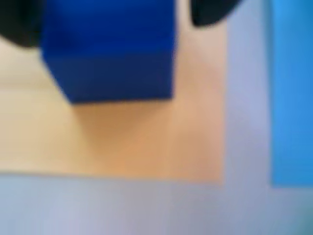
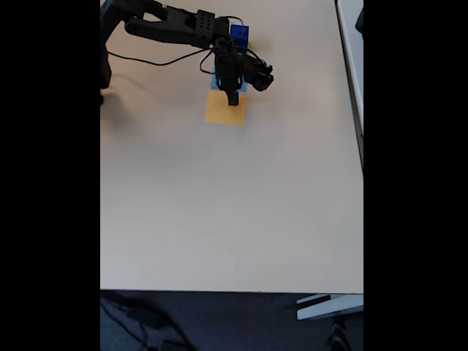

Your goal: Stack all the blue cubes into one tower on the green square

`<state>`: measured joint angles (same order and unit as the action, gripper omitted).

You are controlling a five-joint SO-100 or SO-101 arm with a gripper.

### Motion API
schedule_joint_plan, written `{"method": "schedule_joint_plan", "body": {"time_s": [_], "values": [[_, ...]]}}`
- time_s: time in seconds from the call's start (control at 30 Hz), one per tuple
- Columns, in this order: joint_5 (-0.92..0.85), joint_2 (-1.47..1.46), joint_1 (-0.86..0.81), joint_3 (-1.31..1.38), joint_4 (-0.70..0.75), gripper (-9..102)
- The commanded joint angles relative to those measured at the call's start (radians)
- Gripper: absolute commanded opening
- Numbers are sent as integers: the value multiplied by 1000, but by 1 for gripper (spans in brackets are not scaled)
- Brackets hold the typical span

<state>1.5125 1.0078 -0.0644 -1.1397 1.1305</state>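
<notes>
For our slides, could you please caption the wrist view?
Blurred close-up: a blue cube over the orange square, light-blue square at right.

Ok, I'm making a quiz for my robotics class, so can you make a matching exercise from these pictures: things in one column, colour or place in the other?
Things:
1. cube
2. orange square
3. light-blue square
4. gripper

Colour or place:
A. flat, along the right edge of the wrist view
B. dark blue, at the top of the wrist view
C. black, above the coloured patches in the fixed view
D. flat, spreading below the cube in the wrist view

Pairs: 1-B, 2-D, 3-A, 4-C
</notes>
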Motion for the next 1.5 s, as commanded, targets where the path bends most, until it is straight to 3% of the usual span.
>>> {"method": "schedule_joint_plan", "body": {"time_s": [0.0,0.5,1.07,1.47], "values": [[3,126,18,95,3,26],[104,150,132,288,9,34],[672,-83,410,540,20,29],[707,-106,440,540,95,29]]}}
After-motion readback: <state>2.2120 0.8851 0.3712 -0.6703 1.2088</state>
